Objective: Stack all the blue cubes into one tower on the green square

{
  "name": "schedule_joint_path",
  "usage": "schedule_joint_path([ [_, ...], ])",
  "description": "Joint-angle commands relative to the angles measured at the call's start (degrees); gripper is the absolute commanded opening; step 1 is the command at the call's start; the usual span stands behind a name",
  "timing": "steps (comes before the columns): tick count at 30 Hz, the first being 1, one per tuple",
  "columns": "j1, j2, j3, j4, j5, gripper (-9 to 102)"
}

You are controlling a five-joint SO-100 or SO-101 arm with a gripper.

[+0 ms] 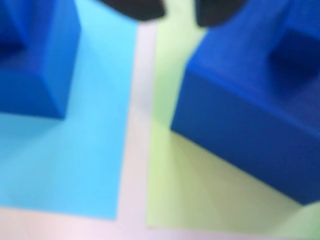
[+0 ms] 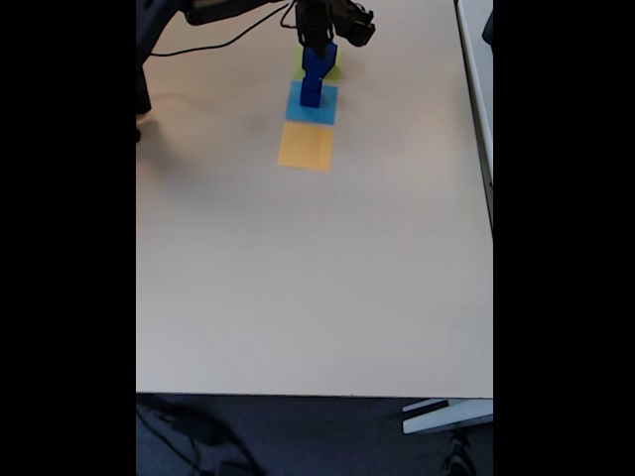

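Wrist view: blue cubes (image 1: 235, 105) sit stacked on the green square (image 1: 200, 190), right of frame. The claw (image 1: 180, 11), upper centre, looks apart. A blurred, hasty approach could topple them.

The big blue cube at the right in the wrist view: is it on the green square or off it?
On it. The big blue cube stands on the green square, green showing at its left and front; a smaller cube sits on top.

In the wrist view, a large dark blue cube (image 1: 240, 105) sits on the lime green square (image 1: 200, 190), carrying a smaller blue cube (image 1: 300, 50) on top. Another dark blue cube (image 1: 35, 65), also topped by a smaller one, stands apart to the left.
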Motion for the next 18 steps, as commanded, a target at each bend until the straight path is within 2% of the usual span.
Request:
schedule_joint_path([
  [1, 0.62, 6.77, -0.35, -0.97, -0.53, 0],
  [18, 1.67, 5.01, 0.35, -1.32, -1.76, 0],
])
